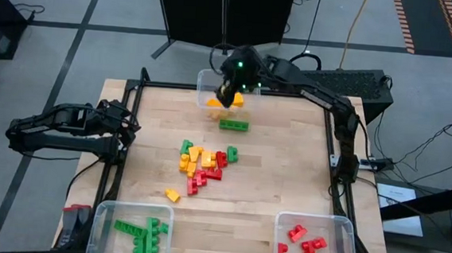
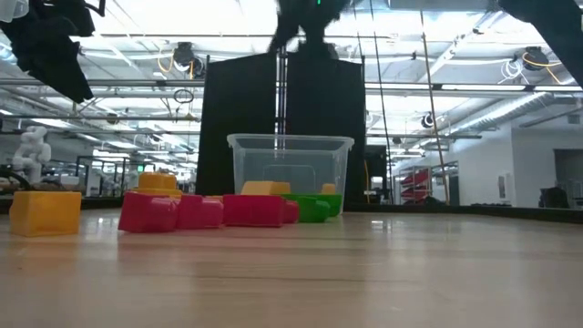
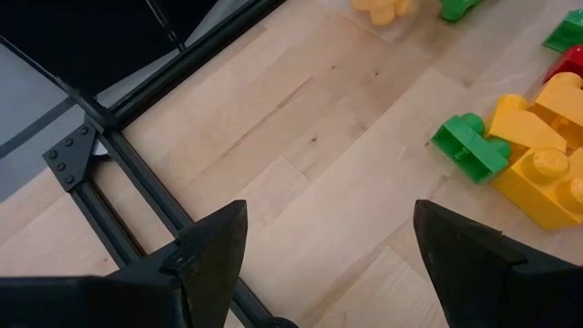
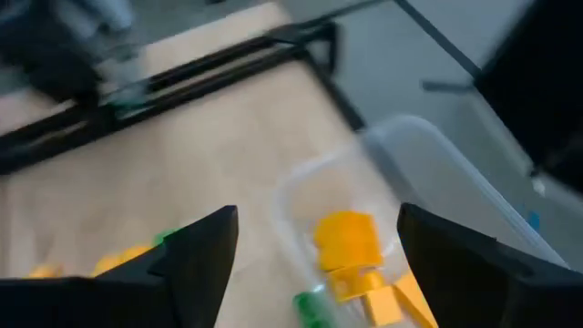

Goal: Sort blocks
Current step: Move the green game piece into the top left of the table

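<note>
Over the far-edge bin (image 1: 209, 88), right gripper (image 1: 230, 93) hangs, jaws wide, empty: yellow blocks (image 4: 351, 246) collect here. Left gripper (image 3: 328, 246) waits wide at left edge.

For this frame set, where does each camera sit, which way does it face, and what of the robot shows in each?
High: overhead, looking straight down at the table; both arms show.
Low: at table height, looking level across the red blocks into the room; arms hang in from above.
Left wrist: past its open fingers at wood and blocks.
Right wrist: past its open fingers down into the far bin.
Shared: high and right wrist both show yellow blocks in that bin.
</note>
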